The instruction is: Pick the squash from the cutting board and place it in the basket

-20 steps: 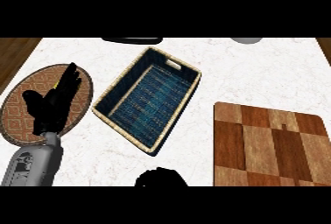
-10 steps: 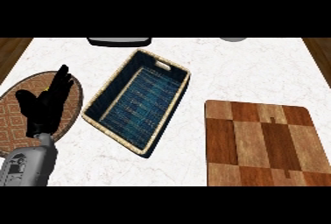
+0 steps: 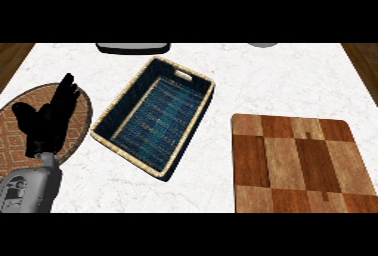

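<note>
Left hand (image 3: 46,122) is seen at the left of the frame, fingers straight and held upward, nothing in it, resting over a round patterned mat (image 3: 77,107) with its grey forearm coming in from the lower left corner. Right hand is not shown anywhere in the head view. Just right of the left hand, the basket (image 3: 118,150) is laid diagonally: long axis runs from lower left to upper right, blue woven floor, handle slot at the upper end, nothing visible inside. Further right, apart from the basket across a strip of bare white counter (image 3: 280,80), the cutting board (image 3: 295,160) fills the lower right of the frame. No squash is seen on the board or in the basket, so its position and long axis cannot be told from this view. Judgement: the board lies well right of the only visible hand, with the basket between them, so a pick from the board looks better suited to the right arm. At the top edge, a dark tray-like item (image 3: 133,48) and a grey round object (image 3: 262,44) are partly cut off.
</note>
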Robot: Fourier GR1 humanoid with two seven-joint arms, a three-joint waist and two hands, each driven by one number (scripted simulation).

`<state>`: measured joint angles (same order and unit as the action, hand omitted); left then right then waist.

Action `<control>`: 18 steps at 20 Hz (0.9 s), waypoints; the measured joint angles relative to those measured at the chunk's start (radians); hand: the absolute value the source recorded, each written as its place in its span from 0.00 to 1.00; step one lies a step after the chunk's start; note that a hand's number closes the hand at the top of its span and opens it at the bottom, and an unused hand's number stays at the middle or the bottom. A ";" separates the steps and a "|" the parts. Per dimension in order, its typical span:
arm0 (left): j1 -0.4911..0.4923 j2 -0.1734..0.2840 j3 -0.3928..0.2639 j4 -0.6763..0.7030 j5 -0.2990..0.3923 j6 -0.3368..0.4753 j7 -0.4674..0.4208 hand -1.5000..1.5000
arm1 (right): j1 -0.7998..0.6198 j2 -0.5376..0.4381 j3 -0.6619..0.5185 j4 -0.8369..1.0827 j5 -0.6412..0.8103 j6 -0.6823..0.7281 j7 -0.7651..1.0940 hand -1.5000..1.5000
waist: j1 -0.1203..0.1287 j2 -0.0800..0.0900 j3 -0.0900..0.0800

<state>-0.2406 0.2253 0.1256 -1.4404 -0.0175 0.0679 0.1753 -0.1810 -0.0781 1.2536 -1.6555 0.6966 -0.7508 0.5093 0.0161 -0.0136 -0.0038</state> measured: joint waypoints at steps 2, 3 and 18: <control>0.003 -0.003 -0.003 0.000 -0.003 0.003 0.000 0.50 | -0.015 -0.005 0.004 0.001 0.026 -0.033 0.021 1.00 | 0.001 0.001 0.000; 0.001 -0.001 -0.002 -0.001 -0.004 0.004 0.001 0.50 | -0.022 -0.008 0.005 0.002 0.041 -0.046 0.032 1.00 | 0.001 0.000 0.000; 0.007 -0.005 -0.008 -0.007 -0.005 -0.002 -0.011 0.50 | -0.115 -0.032 0.000 0.006 0.301 -0.021 0.256 1.00 | 0.017 0.009 -0.002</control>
<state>-0.2338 0.2202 0.1174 -1.4478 -0.0225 0.0662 0.1646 -0.2955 -0.1104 1.2541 -1.6495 0.9972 -0.7720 0.7653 0.0329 -0.0048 -0.0062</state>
